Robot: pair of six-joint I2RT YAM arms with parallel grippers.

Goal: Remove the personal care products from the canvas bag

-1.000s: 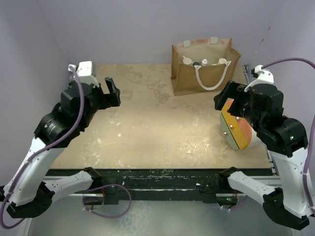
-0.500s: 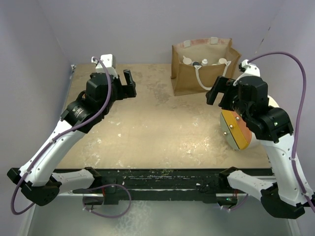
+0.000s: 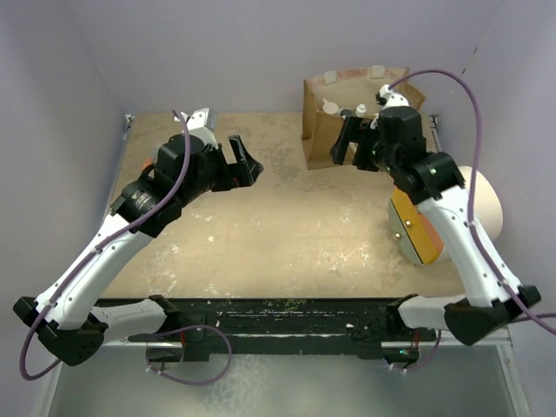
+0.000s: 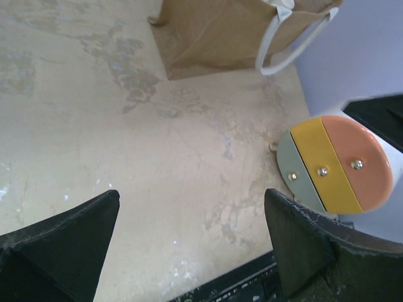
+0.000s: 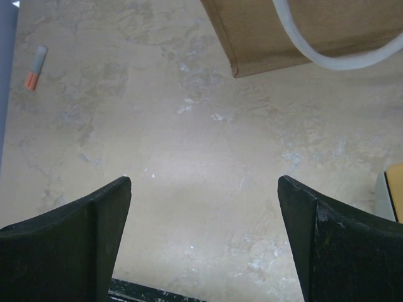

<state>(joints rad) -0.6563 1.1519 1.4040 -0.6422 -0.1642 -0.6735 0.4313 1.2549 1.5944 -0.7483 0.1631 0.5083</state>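
Observation:
The brown canvas bag [image 3: 323,122] stands at the far right of the table, with its white rope handle partly behind my right arm. Bottle tops show at its mouth: a pale pointed cap [image 3: 330,108], a dark cap [image 3: 347,111] and a white cap [image 3: 360,109]; the other bottle is hidden. My right gripper [image 3: 354,149] is open and empty, in the air just in front of the bag. My left gripper [image 3: 246,161] is open and empty, left of the bag. The bag also shows in the left wrist view [image 4: 220,31] and the right wrist view [image 5: 296,31].
A big white cylinder [image 3: 476,204] with an orange and yellow face [image 3: 415,228] lies at the right edge; it also shows in the left wrist view [image 4: 334,163]. A small orange-and-white tube [image 5: 36,66] lies on the table at the far left. Walls enclose the back and sides.
The right arm has reached forward. The right gripper has moved forward and left to the front of the bag. The left gripper has moved right towards the table's middle.

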